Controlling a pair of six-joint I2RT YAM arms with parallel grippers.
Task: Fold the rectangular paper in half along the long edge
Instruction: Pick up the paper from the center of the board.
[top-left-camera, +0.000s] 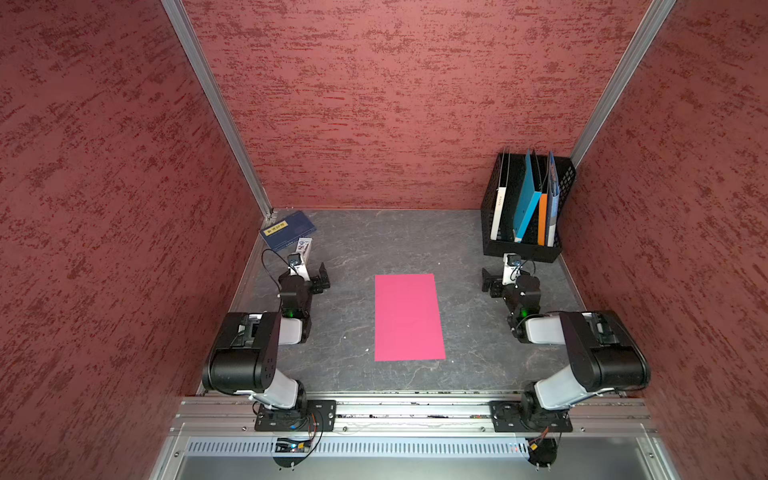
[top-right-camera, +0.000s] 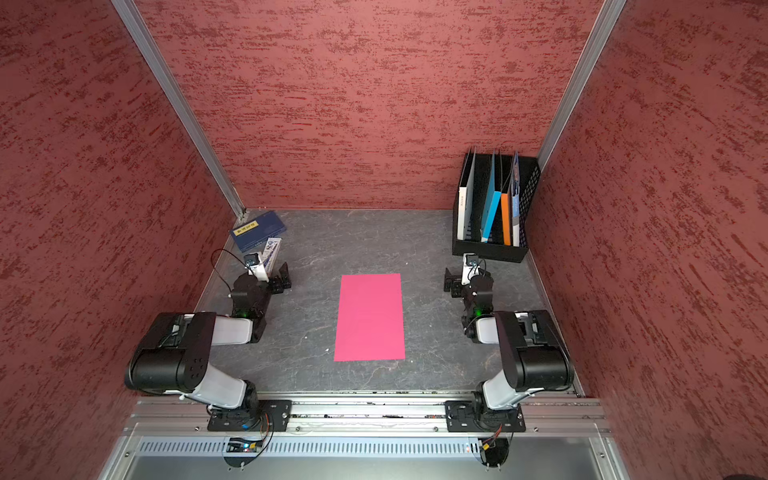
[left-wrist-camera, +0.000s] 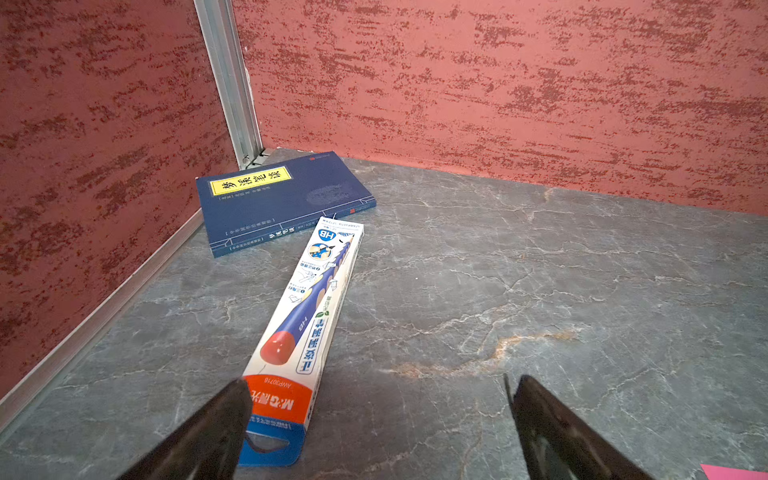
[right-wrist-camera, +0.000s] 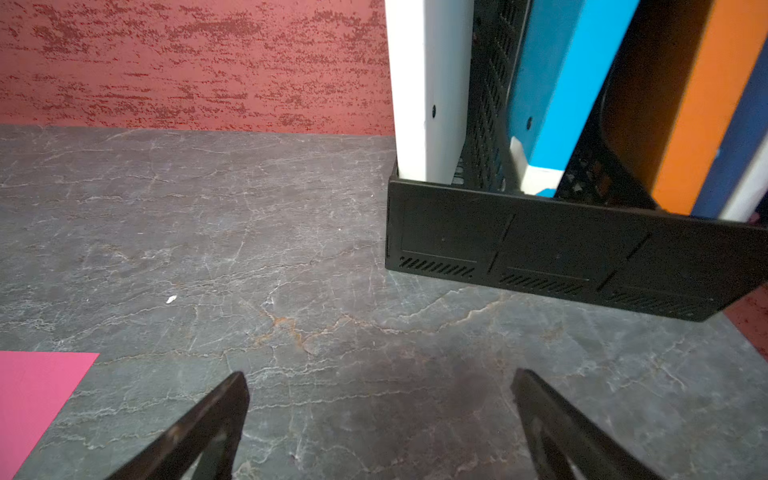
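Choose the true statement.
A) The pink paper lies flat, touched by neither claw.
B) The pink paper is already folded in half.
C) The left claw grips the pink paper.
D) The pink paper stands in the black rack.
A: the pink paper lies flat and unfolded, with the left claw and the right claw both open and apart from it.

"HB", "M&G" on pencil box (left-wrist-camera: 304, 329)
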